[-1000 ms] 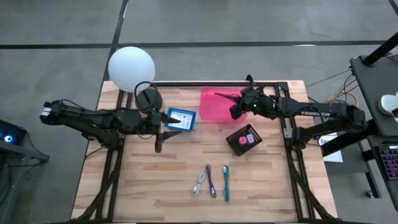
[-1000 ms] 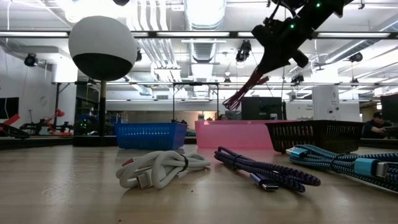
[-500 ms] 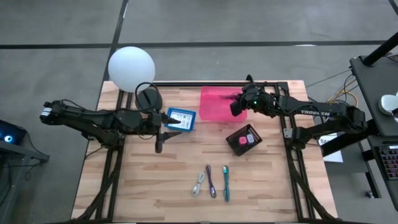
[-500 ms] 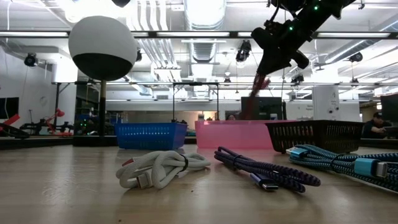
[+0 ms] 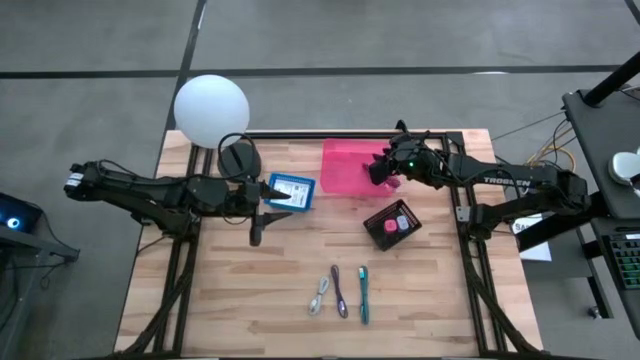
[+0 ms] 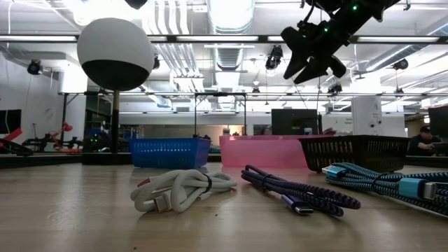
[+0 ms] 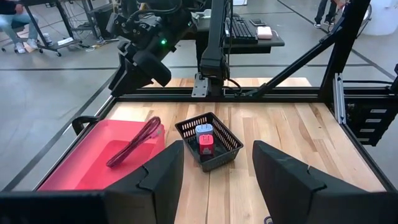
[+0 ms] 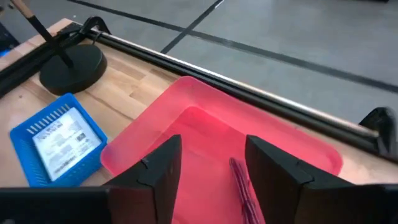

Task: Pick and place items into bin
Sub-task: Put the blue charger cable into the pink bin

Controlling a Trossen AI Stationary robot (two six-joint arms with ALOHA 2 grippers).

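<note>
A maroon cable point(image 7: 134, 143) lies in the pink bin point(image 5: 345, 168), resting slantwise against its inner wall point(image 8: 245, 186). My right gripper point(image 5: 378, 172) hangs open above that bin, holding nothing point(image 6: 301, 66). Near the table's front edge lie a coiled white cable point(image 5: 319, 295), a purple cable point(image 5: 340, 291) and a teal cable point(image 5: 363, 294), side by side. My left gripper point(image 5: 256, 228) is open and holds nothing point(image 7: 217, 180). It hovers beside the blue bin point(image 5: 288, 192), left of centre.
A black mesh basket point(image 5: 392, 225) holding small red and blue pieces stands right of centre. The blue bin holds a flat printed card point(image 8: 59, 140). A white globe lamp point(image 5: 211, 108) on a round black base point(image 5: 238, 157) stands at the far left.
My right gripper has opened above the pink bin and let go of the maroon cable. The cable hung slanting from its fingers before. It has fallen into the bin and lies there now.
</note>
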